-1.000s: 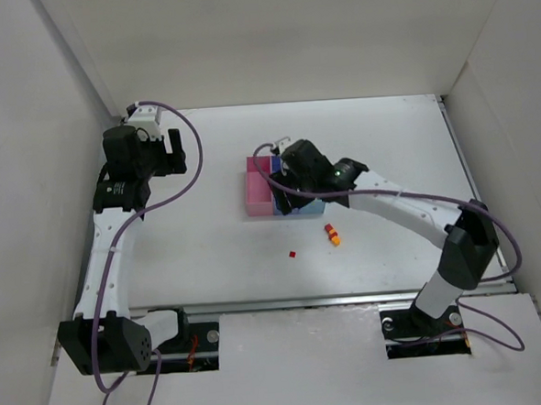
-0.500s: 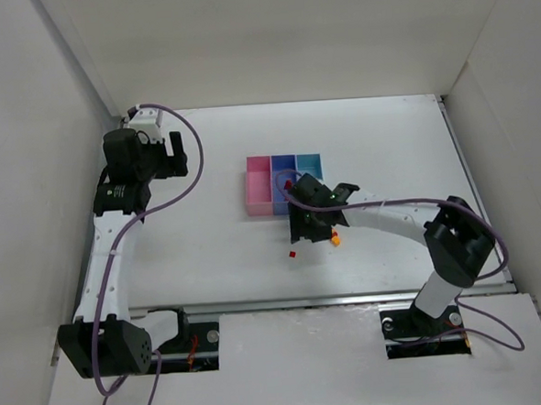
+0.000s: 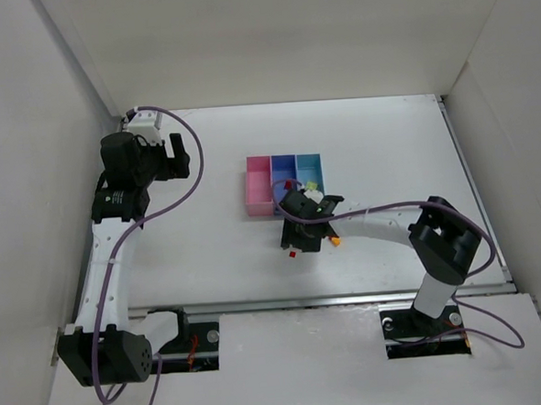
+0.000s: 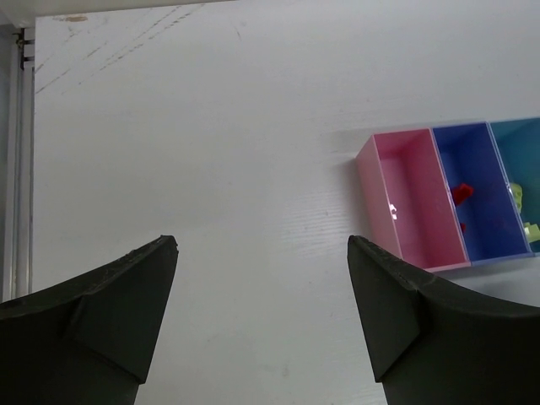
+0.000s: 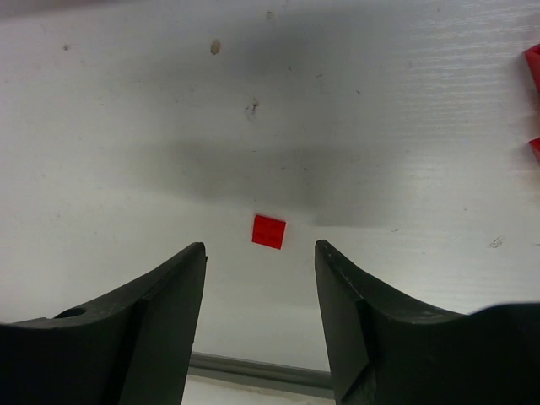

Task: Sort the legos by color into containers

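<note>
The right gripper [image 5: 260,253] is seen lowered over the white table [image 3: 209,252]. Its jaws are parted rather wider than the small red square plastic brick [image 5: 268,230], which lies flat just ahead of the fingertips, in line with the gap between them and touched by neither. Nothing is held. A second earlier this gripper was stationed over the row of bins, hiding the two blue ones. Half a second earlier it had been brought beside the brick, and it is now set closer above it. The brick itself has not been moved. A small orange-yellow plastic brick [image 3: 334,241] is found just to the gripper's right, likewise unmoved. Red scraps at the right edge of the wrist view cannot be identified.

The left gripper [image 4: 261,245] is held wide open and empty, well apart from the other arm, almost as before. Ahead of it and to its right, well apart, the joined containers are shown. The pink rectangular plastic bin [image 4: 413,169] is bare, the medium-blue bin [image 4: 477,160] has two red pieces [image 4: 460,194] in it, and the light-blue bin [image 4: 516,143] has yellow-green pieces [image 4: 516,196].
</note>
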You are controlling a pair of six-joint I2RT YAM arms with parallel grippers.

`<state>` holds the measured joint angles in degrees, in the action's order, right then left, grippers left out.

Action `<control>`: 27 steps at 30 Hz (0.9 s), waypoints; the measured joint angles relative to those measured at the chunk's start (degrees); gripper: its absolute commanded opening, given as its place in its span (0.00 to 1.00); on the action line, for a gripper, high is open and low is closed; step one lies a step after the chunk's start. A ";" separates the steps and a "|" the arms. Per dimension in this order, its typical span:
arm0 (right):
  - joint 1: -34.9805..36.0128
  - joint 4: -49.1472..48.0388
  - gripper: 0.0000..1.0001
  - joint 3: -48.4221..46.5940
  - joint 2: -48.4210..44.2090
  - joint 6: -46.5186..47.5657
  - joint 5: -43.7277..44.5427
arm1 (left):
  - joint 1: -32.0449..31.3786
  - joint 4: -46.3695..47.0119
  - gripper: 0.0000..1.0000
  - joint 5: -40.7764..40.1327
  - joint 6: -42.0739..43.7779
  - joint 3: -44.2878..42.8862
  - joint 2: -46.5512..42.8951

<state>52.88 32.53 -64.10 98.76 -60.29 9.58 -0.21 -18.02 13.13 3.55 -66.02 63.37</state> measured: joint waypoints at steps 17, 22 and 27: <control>0.09 -0.17 0.42 -3.04 5.79 -0.61 -1.44 | 0.00 0.26 0.80 0.37 -0.07 0.00 0.00; 0.17 -0.20 0.42 -2.89 5.70 -0.63 -1.40 | 0.00 0.26 0.80 0.39 -0.07 0.00 0.00; 2.23 0.26 0.42 -2.91 5.60 0.13 0.20 | 0.00 0.26 0.80 0.39 -0.26 0.00 0.00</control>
<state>55.11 32.80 -67.00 104.36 -60.16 9.78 -0.21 -17.76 13.52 3.29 -66.02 63.37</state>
